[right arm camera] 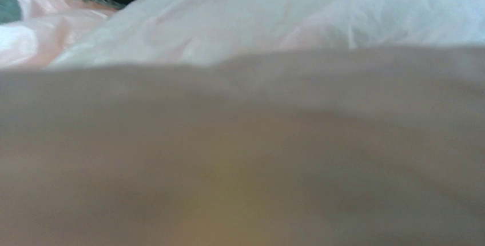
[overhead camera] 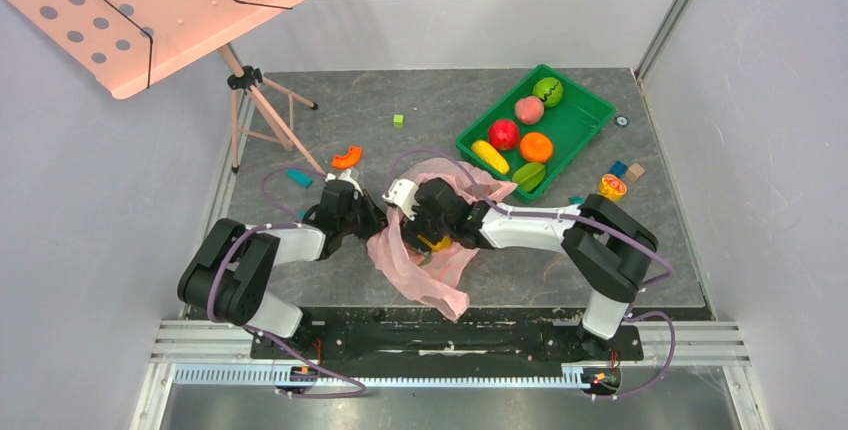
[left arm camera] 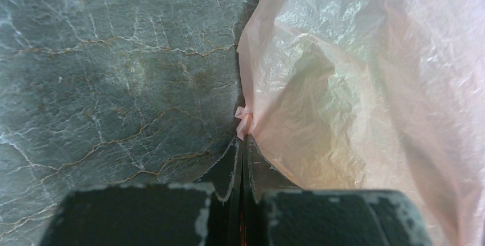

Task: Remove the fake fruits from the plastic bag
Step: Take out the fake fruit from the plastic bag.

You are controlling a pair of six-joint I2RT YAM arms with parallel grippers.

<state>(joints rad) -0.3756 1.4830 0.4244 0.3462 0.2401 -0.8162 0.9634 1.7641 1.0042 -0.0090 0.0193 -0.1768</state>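
One plastic bag (left arm camera: 354, 86) edge is pinched by the left end effector (left arm camera: 242, 143); the right end effector (overhead camera: 434, 238) is buried, grip untellable.

The plastic bag (left arm camera: 354, 86) on the right of the left wrist view is thin, pink and see-through. It is full of small crinkles and has a soft shine. The table top (left arm camera: 114, 86) on the left is dark grey and matt, like stone with pale cracks. The left gripper (left arm camera: 242, 143) at the bottom is dull black, scuffed white at its edges.

In the top view, the green tray (overhead camera: 575, 120) at upper right is smooth, shiny plastic. The red apple (overhead camera: 503, 134) in it is glossy. The rails (overhead camera: 720, 335) along the bottom look like bare metal.
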